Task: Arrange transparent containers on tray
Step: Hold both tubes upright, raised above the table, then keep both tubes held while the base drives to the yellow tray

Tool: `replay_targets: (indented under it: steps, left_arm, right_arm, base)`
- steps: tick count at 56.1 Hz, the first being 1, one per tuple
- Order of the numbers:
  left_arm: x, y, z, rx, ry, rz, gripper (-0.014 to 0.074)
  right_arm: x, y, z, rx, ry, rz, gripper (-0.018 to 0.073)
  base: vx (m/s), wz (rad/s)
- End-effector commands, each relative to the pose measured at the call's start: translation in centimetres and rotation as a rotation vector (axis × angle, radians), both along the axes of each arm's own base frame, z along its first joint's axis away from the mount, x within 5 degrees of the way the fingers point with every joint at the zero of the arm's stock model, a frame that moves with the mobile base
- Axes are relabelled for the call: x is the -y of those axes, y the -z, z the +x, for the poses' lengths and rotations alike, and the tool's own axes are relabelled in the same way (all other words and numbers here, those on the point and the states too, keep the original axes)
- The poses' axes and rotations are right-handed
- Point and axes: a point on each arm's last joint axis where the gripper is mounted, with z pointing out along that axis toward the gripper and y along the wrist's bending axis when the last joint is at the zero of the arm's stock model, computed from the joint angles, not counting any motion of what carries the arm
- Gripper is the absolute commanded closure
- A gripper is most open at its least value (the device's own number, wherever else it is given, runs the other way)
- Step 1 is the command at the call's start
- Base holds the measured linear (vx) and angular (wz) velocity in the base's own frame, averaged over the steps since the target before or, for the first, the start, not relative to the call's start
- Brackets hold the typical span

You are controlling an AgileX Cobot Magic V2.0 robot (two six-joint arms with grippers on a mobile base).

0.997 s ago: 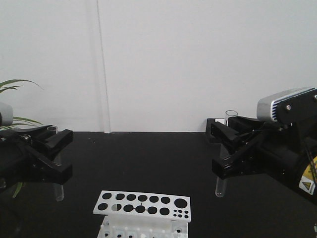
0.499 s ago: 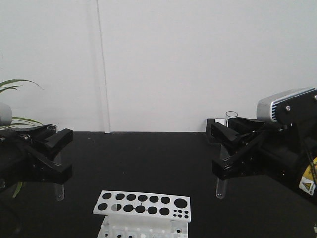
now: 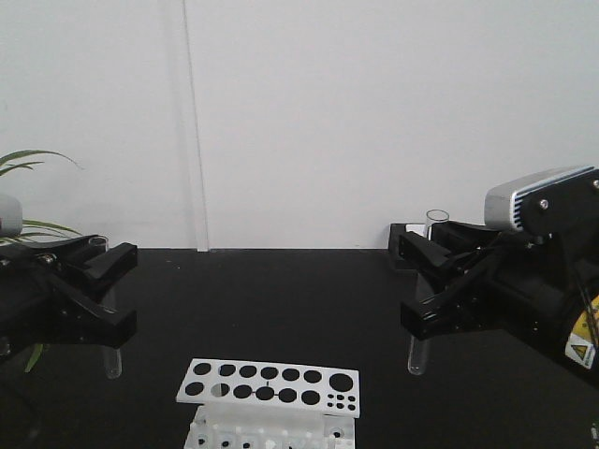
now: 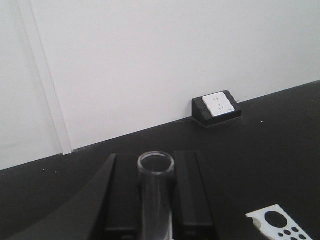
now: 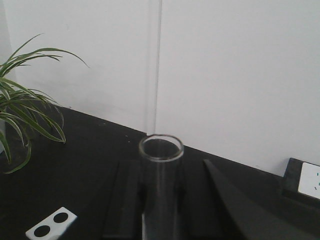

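Two clear test tubes are held upright above the black table. My left gripper (image 3: 117,290) is shut on one test tube (image 3: 111,360), whose round bottom hangs below the fingers. In the left wrist view the gripper (image 4: 151,164) clamps that tube (image 4: 156,200) from both sides, open rim up. My right gripper (image 3: 407,276) is shut on the other tube (image 3: 416,357), with its rim (image 3: 437,216) above the fingers. The right wrist view shows the gripper (image 5: 166,163) closed around the tube (image 5: 161,200). The yellow tray is out of view.
A white perforated tube rack (image 3: 267,385) stands at the front centre between the arms, its corners showing in both wrist views (image 4: 280,225) (image 5: 50,225). A wall socket box (image 4: 217,106) sits at the table's back edge. A green plant (image 5: 25,110) stands at the far left.
The right gripper and its tube have dipped very slightly. The left arm holds still.
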Motion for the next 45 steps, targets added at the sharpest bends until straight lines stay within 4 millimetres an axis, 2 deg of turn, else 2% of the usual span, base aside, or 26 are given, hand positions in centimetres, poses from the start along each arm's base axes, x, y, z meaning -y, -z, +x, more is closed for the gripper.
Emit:
replay_targets:
  steps: [1,20,45]
  left_arm:
    - [0.06,-2.28,-0.57,0.117,0.019,-0.067,0.0603]
    - [0.06,-2.28,-0.57,0.117,0.019,-0.067,0.0603]
    - [0.06,-2.28,-0.57,0.117,0.019,-0.067,0.0603]
  right_arm:
    - [-0.01,-2.32,-0.68,0.106,-0.032,0.058,0.0572]
    - [-0.01,-2.32,-0.68,0.106,-0.032,0.058,0.0572]
    - [-0.01,-2.32,-0.68,0.107,-0.032,0.058,0.0572]
  base:
    - [-0.02,0.00]
    - [-0.09,0.01]
    - [-0.22,0.15]
